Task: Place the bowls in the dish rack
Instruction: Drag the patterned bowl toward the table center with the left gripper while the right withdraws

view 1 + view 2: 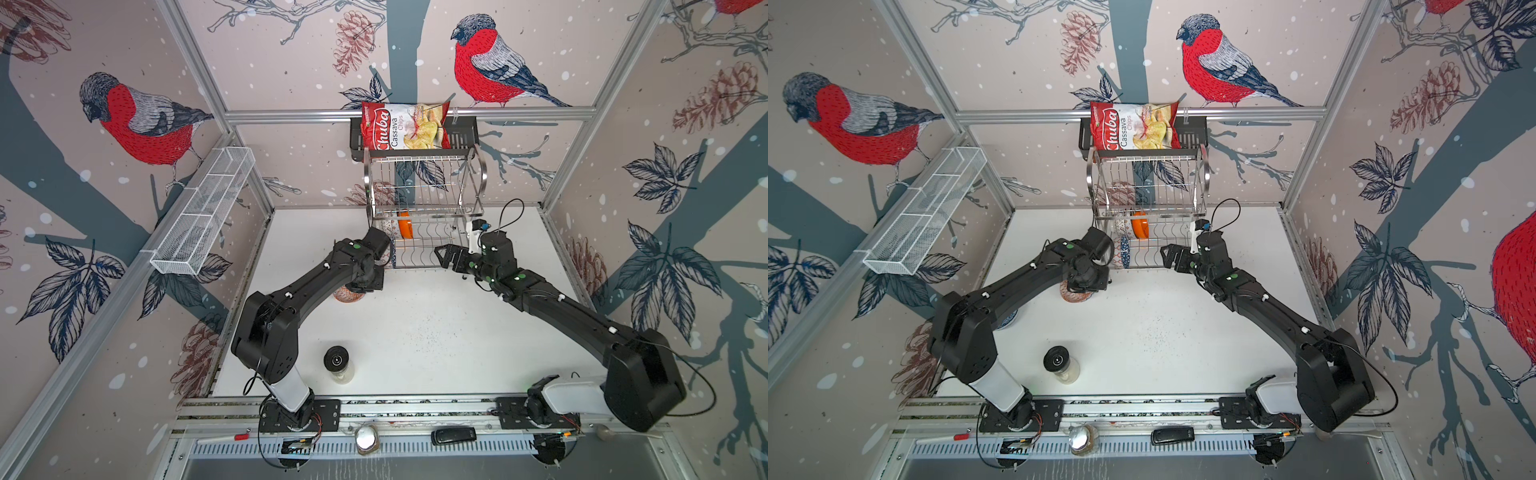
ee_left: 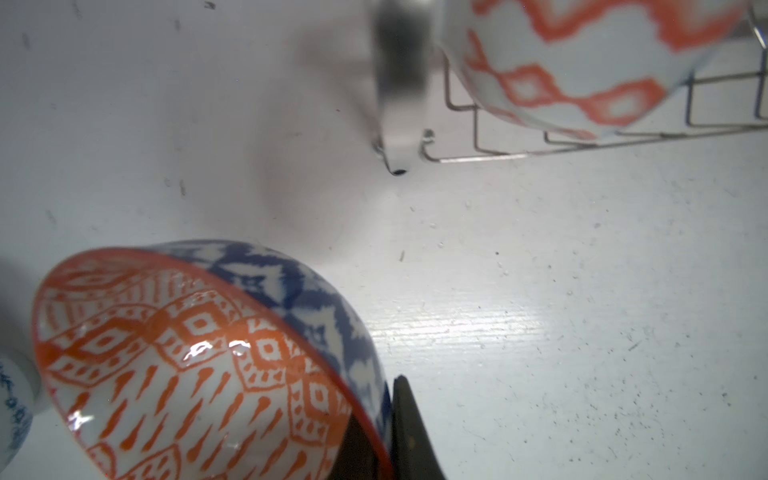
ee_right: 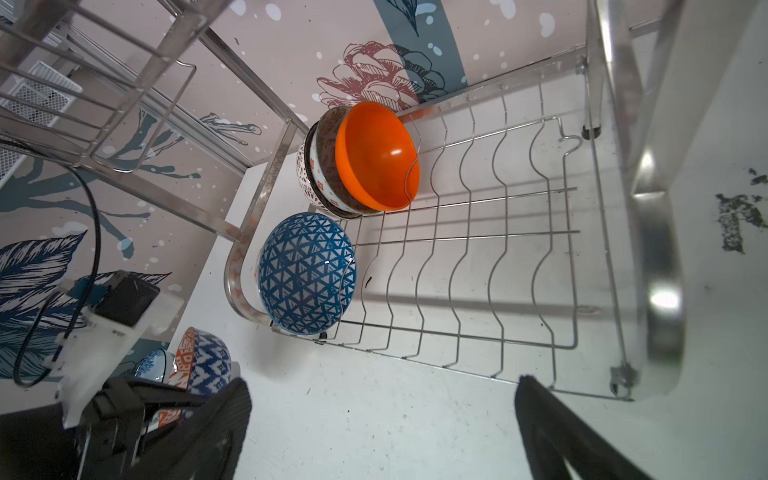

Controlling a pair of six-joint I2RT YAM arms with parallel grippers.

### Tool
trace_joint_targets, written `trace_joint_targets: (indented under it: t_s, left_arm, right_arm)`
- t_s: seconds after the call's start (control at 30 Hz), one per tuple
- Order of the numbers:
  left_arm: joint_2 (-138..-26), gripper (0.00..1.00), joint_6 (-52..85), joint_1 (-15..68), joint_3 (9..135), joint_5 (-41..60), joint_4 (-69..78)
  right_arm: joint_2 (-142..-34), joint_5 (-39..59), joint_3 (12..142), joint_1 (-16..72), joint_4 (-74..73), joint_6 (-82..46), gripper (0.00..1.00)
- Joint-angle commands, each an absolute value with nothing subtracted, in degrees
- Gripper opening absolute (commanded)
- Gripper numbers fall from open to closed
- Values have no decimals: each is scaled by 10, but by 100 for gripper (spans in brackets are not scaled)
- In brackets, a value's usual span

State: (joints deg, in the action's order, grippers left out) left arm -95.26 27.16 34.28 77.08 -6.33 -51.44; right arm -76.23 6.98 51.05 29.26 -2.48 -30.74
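Taking the white table [image 1: 415,332] as a dial with the back wall at twelve, the nearest thing to me was a black-lidded glass jar [image 1: 336,359] at about seven, left alone. Past it, just left of centre, the left gripper [image 2: 384,436] was clamped on the rim of a small round red-orange patterned bowl [image 2: 199,357], blue on its outer wall. The bowl hung tilted on edge, which I took as readying it to slot upright between wires. A blue-and-white floral bowl [image 3: 151,365] waited on the table just beside it. At one o'clock the right gripper [image 3: 382,415] hung with jaws spread wide and empty, facing the rack's front, probably keeping out of the way. At twelve stood the shiny two-tier stainless-steel wire dish rack [image 3: 469,216]. On its lower tier a blue triangle-patterned bowl [image 3: 307,274] stood on edge at the front left. Behind it a plain bright orange bowl [image 3: 378,158] leaned, nested against a grey-green patterned bowl [image 3: 326,166] and a white bowl with black dots [image 3: 302,174]. In both top views the wrist hid the left grip; only the left wrist view showed the pinch. Only the right wrist view separated the three nested bowls.
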Motion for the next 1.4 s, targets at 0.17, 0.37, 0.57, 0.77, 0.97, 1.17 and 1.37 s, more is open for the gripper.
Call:
trace_joint_targets:
  t_s: [0.17,0.37,0.57,0.77,0.97,1.17,1.37]
  left_arm:
    - [-1046,0,308,464,866,-54,-516]
    - [-1135,0,287,501,951,-37,-537]
    - [-1193,0,261,530,1001,-27,-553]
    - [-1223,0,252,551,1022,-29,-557]
    - [-1240,12,250,556,1028,-23,-554]
    - [-1238,27,250,559,1034,-23,-556]
    - [-1231,39,249,559,1042,-27,-559]
  right_arm:
    - [-724,36,483,258,-3,-329,100]
    - [-676,37,449,216,-1,-355,100]
    - [-642,26,431,181,17,-357,100]
    - [-632,29,417,167,23,-365,100]
    - [-632,24,418,162,21,-376,100]
    - [-630,24,423,157,22,-381,100]
    - [-621,22,415,152,24,-386,100]
